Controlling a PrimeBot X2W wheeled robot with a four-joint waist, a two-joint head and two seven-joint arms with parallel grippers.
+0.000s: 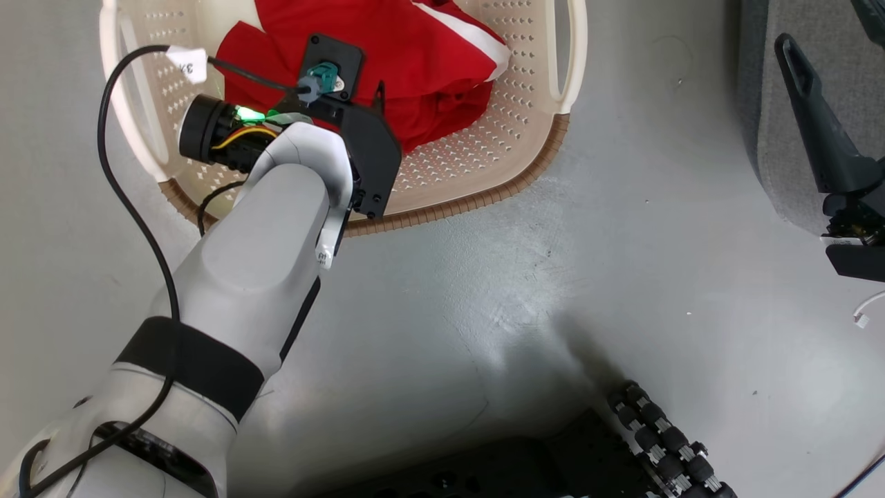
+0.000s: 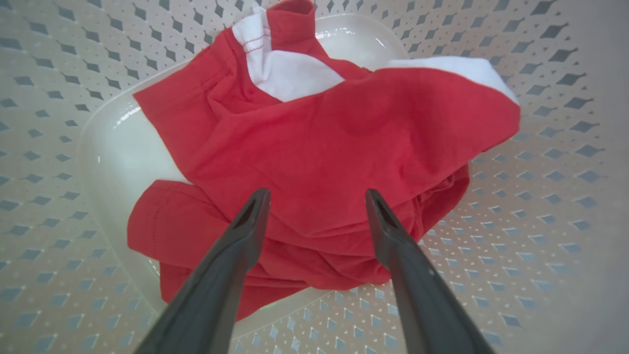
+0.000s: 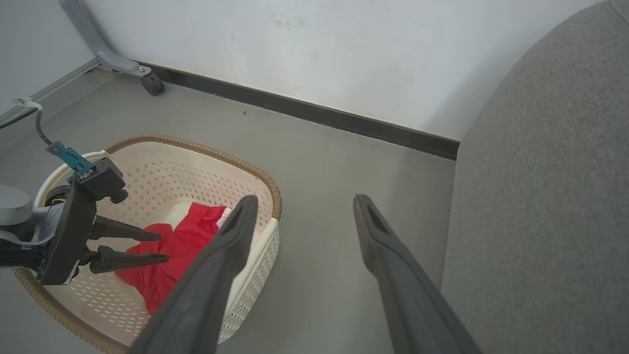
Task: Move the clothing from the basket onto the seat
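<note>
At the left, the basket (image 3: 196, 172) stands on the grey floor (image 3: 344, 162) with the clothing (image 2: 344, 147) bunched in its bottom, red with white trim; the left gripper (image 2: 317, 192) reaches down inside it, jaws spread wide and holding nothing, fingertips over the near fold of fabric, though I cannot tell whether they touch it. Further right, across bare floor, the right gripper (image 3: 305, 198) hangs equally wide and empty; just beside it, at the far right, lies the seat (image 3: 540, 196).
</note>
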